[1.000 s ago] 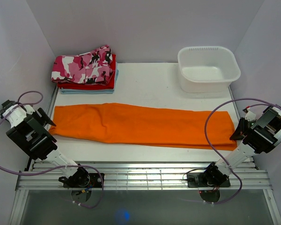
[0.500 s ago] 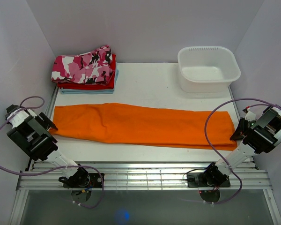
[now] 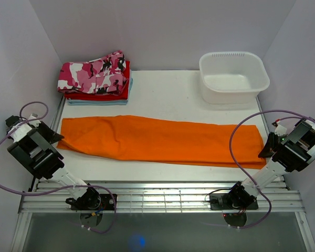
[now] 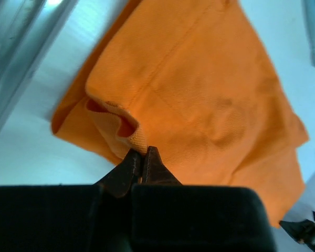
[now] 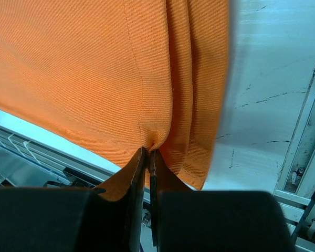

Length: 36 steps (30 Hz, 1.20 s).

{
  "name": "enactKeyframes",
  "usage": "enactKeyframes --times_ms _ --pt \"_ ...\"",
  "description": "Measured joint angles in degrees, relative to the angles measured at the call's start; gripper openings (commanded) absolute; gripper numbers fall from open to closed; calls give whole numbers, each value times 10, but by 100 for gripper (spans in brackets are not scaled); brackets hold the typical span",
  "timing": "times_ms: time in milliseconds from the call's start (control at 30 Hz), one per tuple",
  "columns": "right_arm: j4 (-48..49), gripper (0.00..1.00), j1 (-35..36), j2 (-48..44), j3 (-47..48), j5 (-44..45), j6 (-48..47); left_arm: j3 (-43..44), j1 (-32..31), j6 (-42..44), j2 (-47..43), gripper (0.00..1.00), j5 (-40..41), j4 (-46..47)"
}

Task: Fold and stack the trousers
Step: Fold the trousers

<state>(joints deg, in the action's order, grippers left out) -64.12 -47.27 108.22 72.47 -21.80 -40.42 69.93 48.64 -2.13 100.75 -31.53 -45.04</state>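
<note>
Both grippers are pinched tight on cloth. The left gripper (image 4: pixel 143 152) has its fingers closed on a puckered bit of hem at the nine o'clock end of the orange trousers (image 3: pixel 163 139), and the right gripper (image 5: pixel 147 152) is clamped on the layered edge at the three o'clock end, where the fabric gathers into its tips. From where I stand the trousers lie flat and full length across the middle of the table (image 3: pixel 168 89), running from nine to three and, by the look of it, already doubled leg over leg. A stack of folded garments (image 3: pixel 97 79), pink camouflage on top, sits at eleven o'clock, and a white basin (image 3: pixel 233 76) at one o'clock. I'd judge this to be the start of the crosswise fold, with each end gripped and neither lifted much. Next, one end needs raising and carrying over towards the other, with the cloth kept taut enough that the layers do not slide apart, before the bundle goes onto the stack.
</note>
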Motion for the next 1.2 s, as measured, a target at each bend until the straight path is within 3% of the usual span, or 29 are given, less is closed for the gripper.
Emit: enactKeyframes --times_ms 233,400,467,633,800,867,900,1200 --pt "-1 8 0 0 1 7 -5 1 7 24 -39 0 -146 39" --pt "-1 8 0 0 1 11 -7 -122 16 20 -170 0 -194 174" --pt "-1 8 0 0 1 14 -8 -129 16 28 -146 0 -208 189" --pt "-1 8 0 0 1 19 -10 -104 17 31 25 0 -204 206" --pt "-1 8 0 0 1 19 -13 -91 19 25 51 0 -200 193" --pt "-1 8 0 0 1 19 -14 -78 19 27 51 8 -188 184" --pt "-1 8 0 0 1 20 -14 -72 19 29 51 16 -182 179" --pt "-1 8 0 0 1 20 -16 -68 23 60 31 48 -118 150"
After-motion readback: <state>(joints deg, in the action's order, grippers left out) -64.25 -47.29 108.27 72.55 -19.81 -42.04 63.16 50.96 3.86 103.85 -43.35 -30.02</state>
